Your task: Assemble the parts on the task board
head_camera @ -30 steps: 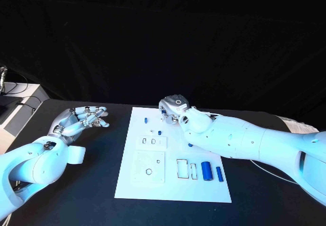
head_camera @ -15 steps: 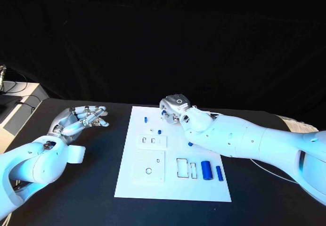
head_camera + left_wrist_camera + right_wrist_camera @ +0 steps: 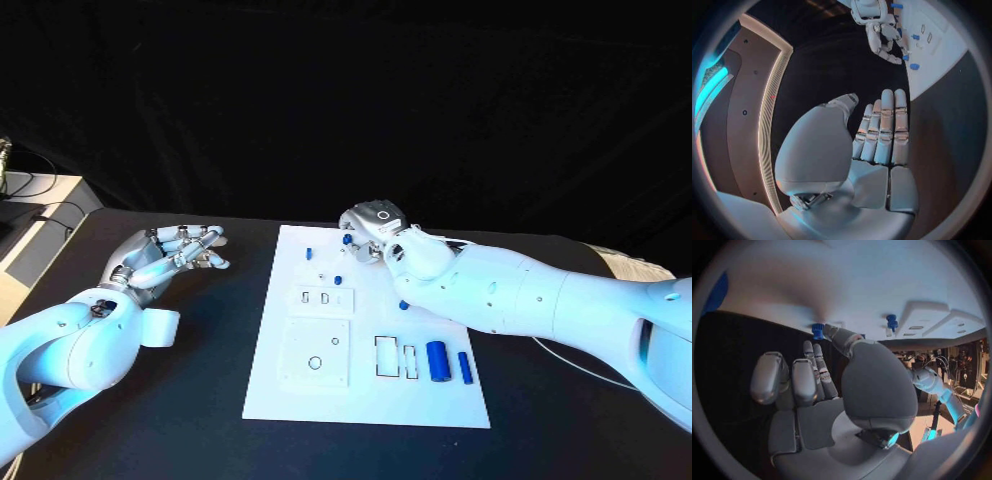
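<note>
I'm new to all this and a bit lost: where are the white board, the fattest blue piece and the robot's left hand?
task board [image 3: 368,405], head view, bare near edge.
fattest blue piece [image 3: 437,363], head view, middle of its body.
left hand [image 3: 170,252], head view, middle of the hand.

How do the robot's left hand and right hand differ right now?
The left hand hovers over bare black table beside the task board; the right hand is over the board's far end. The left hand's fingers lie straight and empty; the right hand's fingertip touches a small blue part. Both are silver.
</note>
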Controlling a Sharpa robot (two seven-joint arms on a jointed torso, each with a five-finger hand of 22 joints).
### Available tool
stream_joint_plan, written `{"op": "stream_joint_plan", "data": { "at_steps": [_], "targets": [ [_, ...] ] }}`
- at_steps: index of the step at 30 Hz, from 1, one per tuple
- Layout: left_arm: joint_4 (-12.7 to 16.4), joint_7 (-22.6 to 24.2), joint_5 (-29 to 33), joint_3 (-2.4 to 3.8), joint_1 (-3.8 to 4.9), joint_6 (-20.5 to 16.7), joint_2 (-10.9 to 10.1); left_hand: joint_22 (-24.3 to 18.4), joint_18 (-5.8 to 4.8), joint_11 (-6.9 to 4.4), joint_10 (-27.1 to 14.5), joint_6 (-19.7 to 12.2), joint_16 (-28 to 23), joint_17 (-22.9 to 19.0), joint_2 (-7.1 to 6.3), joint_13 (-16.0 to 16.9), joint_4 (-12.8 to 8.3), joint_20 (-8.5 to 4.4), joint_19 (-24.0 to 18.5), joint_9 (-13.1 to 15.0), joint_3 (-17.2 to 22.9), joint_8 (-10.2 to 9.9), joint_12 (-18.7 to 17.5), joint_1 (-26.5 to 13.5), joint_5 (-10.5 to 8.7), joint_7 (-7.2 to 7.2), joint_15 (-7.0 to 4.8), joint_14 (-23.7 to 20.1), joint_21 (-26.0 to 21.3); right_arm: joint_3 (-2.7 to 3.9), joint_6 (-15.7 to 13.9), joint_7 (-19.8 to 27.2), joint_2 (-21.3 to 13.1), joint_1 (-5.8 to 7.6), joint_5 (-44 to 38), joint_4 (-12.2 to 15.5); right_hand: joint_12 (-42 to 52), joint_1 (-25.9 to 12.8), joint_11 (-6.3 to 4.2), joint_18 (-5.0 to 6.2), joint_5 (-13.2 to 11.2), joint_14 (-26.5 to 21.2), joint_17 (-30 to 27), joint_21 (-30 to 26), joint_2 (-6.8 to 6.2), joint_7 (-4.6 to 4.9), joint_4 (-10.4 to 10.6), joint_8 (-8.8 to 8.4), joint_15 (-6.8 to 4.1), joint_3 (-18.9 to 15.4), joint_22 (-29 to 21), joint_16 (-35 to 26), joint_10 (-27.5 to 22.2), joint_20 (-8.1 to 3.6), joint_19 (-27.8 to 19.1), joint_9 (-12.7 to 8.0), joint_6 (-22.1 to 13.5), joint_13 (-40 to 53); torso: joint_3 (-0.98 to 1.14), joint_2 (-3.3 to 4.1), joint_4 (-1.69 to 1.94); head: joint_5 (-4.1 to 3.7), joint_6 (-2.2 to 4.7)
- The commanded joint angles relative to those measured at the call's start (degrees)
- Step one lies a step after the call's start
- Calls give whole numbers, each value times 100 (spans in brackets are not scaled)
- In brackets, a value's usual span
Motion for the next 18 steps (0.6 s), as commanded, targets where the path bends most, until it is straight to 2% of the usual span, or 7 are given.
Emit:
{"op": "stream_joint_plan", "data": {
  "at_steps": [1, 4, 9, 10, 11, 15, 18],
  "targets": [
    [4, 26, -12, 5, 3, 98, 14, 9, 3, 4, -41, -41, 24, 5, -22, 1, 11, 9, -28, 5, 36, -35, -39, 10, -37, 7, 0, -32, 26, 8, -198, 82, -100, -1, 123, 140, 11, 59, -12, 87, -24, -28, -3, -33, 24, 1, 17, -48, 15, -60, -17, -5, -28, -2, -36, -8, -61, 8, -2, 0, 5, -10, 6],
    [-3, 29, -12, 5, 3, 102, 15, 9, 3, 4, -41, -41, 24, 5, -22, 1, 11, 9, -28, 5, 36, -35, -39, 10, -37, 7, 0, -32, 26, 51, -393, 151, -293, -1, 361, 363, 37, 73, -36, 86, -15, -22, -10, -45, 39, -15, 79, -92, -1, -150, -16, 3, 65, -14, -17, -26, -100, 25, 0, -1, 6, -19, 19],
    [-15, 101, -19, 5, 2, 232, 8, 17, 1, -3, -40, -38, 32, 18, -28, 2, 3, 12, -48, 8, 41, -35, -35, 13, -37, -12, 0, -54, 38, 165, -591, 394, -801, 50, 1447, 861, 116, 50, -50, 30, -3, 56, 235, 125, -30, 70, 215, -216, -22, -120, 243, 153, 507, -46, 110, -69, -244, 96, -2, -11, -12, -34, 46],
    [-15, 114, -21, 5, 2, 258, 7, 22, -1, -12, -38, -38, 34, 27, -36, 2, -4, 15, -74, 11, 44, -37, -33, 14, -37, -34, -2, -79, 43, 180, -590, 441, -899, 68, 1646, 945, 126, 50, -26, 12, 56, 75, 308, 184, -59, 119, 235, -264, -3, -132, 326, 199, 597, -32, 144, -85, -318, 112, -1, -10, -14, -43, 53],
    [-15, 127, -27, 5, 2, 284, 4, 27, -4, -19, -36, -38, 29, 35, -46, 1, -8, 19, -113, 14, 46, -38, -33, 9, -36, -44, 0, -118, 46, 198, -571, 506, -1050, 100, 1919, 1065, 178, 57, -37, -9, 301, 105, 437, 273, -86, 127, 253, -296, -3, -173, 446, 274, 779, -27, 190, -90, -363, 151, 4, -13, -30, -52, 67],
    [-11, 136, -40, 4, 2, 315, -4, 39, -13, -22, -10, -25, 8, 49, -46, 4, -10, 37, -216, 27, 64, -34, -26, -3, -34, -53, 9, -216, 50, 230, -251, 663, -1494, 201, 2543, 1375, 344, 105, -99, -46, 359, 154, 711, 437, -108, 119, 289, -274, -44, -388, 667, 430, 1234, -52, 264, -59, -286, 320, 32, -25, -98, -39, 81],
    [-10, 130, -53, 4, 2, 301, 0, 45, -13, -23, 14, -17, 7, 54, -40, 8, -10, 41, -237, 31, 73, -31, -18, -5, -33, -48, 10, -232, 57, 241, 271, 699, -1813, 257, 2906, 1544, 929, 291, -286, -53, 390, 151, 769, 486, -96, -26, 265, -274, -194, -831, 742, 486, 1857, -176, 276, -31, -289, 841, 69, -29, -142, -54, 97]
  ]
}}
